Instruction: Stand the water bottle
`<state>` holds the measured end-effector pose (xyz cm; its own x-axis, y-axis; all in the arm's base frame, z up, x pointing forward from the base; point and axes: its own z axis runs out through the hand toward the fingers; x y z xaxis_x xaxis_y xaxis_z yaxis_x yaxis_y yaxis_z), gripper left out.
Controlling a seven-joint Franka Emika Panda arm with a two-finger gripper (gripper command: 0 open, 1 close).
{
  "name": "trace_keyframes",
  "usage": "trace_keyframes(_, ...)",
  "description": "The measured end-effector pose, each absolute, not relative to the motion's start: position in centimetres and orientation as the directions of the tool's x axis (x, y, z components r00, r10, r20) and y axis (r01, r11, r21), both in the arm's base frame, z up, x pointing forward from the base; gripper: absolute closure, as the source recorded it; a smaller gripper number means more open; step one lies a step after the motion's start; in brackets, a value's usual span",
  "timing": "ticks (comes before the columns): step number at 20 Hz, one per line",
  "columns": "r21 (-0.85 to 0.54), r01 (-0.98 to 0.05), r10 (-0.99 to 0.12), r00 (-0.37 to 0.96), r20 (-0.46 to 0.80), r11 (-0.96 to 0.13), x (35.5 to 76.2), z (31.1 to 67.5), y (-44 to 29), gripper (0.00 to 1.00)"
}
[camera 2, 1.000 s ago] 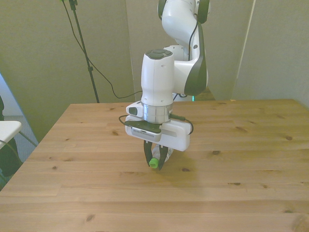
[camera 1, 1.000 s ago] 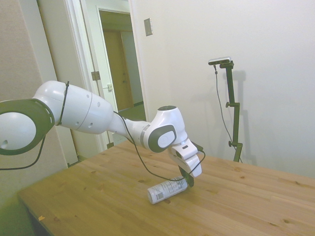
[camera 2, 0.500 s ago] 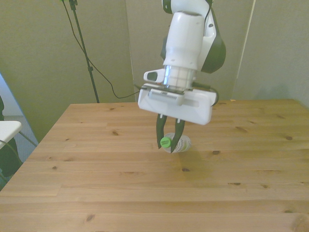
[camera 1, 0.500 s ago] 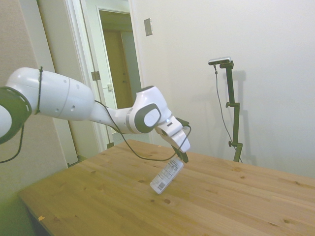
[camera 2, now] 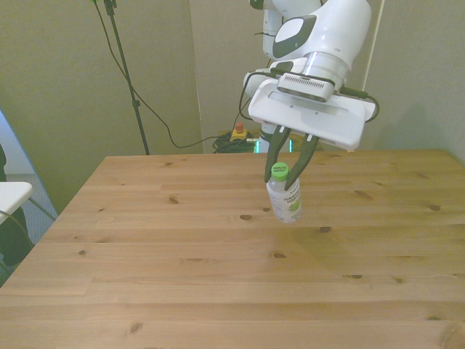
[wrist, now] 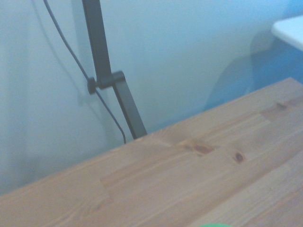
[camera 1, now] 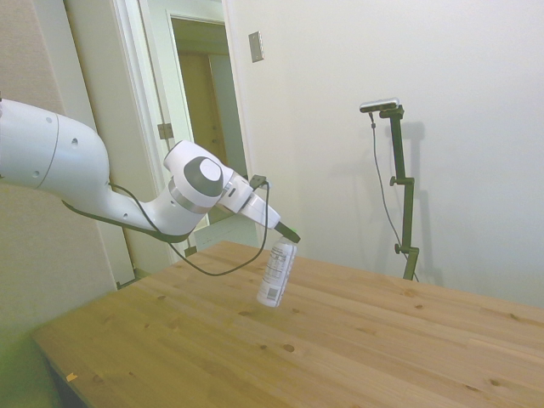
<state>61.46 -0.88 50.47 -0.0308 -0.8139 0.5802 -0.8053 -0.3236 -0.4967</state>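
Now lifted clear of the bench [camera 1: 357,340], the bottle [camera 2: 285,198] hangs nearly upright, cap up, over the bench's middle, where a second ago it lay flat; the end effector [camera 2: 287,169] clamps its neck, and only the set-down remains.

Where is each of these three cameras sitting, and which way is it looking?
Side view: off one side of the table, looking across it; the white arm reaches in, its claw holding the water bottle aloft, slightly tilted.
Front view: across the table, facing the robot; arm, claw and bottle show.
Wrist view: on the arm's wrist, looking over the tabletop toward a wall; none of the robot shows, only a green sliver at the edge.
Side and front views share bottle and claw.
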Motion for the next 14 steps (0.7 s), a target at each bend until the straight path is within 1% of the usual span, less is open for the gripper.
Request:
trace_keyframes(3, -0.540, -0.775, -0.782, -0.097, 0.616, -0.329, 61.3, 49.8, 1.3, 1.00)
trace_keyframes(6, -0.549, -0.771, -0.753, -0.142, 0.642, -0.323, 61.4, 48.6, 2.6, 1.00)
trace_keyframes(14, -0.544, -0.770, -0.692, -0.192, 0.696, -0.333, 63.4, 46.0, 2.8, 1.00)
